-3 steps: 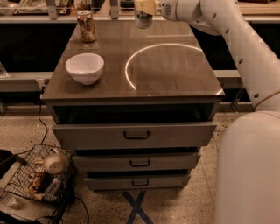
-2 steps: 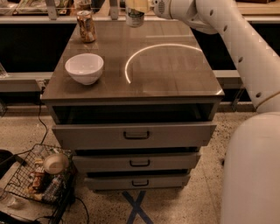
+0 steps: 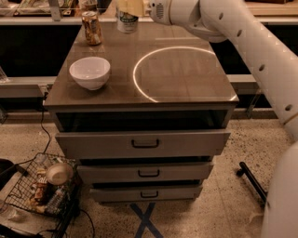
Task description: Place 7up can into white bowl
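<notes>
1. Status. My end effector [image 3: 129, 7] is at the top centre of the frame, at the far edge of the counter [image 3: 186, 88]. Its pads are closed on the upper part of the 7up can [image 3: 125, 22], which hangs upright beneath them. The can's base is clear of the counter.

2. Target. The white bowl [image 3: 90, 72] stands left of centre on the counter, nearer the front edge and well apart from the 7up can. It is upright and empty.

3. Hazards, as I judge them.
- Collision: the brownish patterned can [image 3: 91, 28] stands just left of my load. A low sideways sweep toward the bowl could topple it.
- Rim strike: a descent that is too shallow would drive the can's base against the bowl's rim and could push or tip the bowl.
- Slip: the grip is high on a smooth can, so a sudden move may let it swing or drop.
- Early release: opening above the rim could let the can bounce out or roll off the counter.
</notes>
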`<state>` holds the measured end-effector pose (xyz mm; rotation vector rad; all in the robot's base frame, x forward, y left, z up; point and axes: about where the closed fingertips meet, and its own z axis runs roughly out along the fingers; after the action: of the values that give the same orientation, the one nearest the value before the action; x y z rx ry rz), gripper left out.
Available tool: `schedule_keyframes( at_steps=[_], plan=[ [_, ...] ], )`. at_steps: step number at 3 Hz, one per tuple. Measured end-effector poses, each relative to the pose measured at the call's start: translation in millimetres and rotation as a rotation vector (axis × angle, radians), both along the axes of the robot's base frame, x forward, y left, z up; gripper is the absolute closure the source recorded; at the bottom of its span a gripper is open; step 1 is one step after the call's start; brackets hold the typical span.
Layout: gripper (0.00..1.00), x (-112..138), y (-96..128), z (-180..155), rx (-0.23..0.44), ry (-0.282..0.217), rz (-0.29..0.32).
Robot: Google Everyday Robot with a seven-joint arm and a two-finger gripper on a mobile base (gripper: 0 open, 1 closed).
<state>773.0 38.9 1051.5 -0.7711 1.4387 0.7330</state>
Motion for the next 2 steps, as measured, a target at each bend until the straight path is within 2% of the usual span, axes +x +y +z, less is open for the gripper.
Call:
schedule_keyframes(
  at_steps=[1, 2],
  plan=[
    [1.00, -29, 25, -12, 0.026, 0.032, 0.055],
    [1.00, -65, 52, -24, 0.040, 0.038, 0.133]
  ],
)
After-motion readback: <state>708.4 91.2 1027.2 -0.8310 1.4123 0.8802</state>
